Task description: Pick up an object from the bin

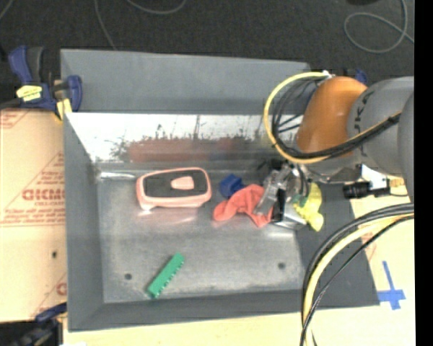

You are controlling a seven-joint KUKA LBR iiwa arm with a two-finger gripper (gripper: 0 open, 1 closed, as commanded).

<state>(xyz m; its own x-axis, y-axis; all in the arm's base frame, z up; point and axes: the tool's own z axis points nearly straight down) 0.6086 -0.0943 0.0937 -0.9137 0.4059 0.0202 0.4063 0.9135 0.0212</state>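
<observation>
Red crumpled rag [237, 205] lies just beside the tool [278, 202], yellow piece [312, 212] opposite.

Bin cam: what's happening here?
The arm reaches in from the right, low over a crumpled red cloth at the right side of the bin. A blue piece and a yellow piece are close by. Whether it has a grip is unclear. A pink case and a green comb-like bar lie apart.
</observation>
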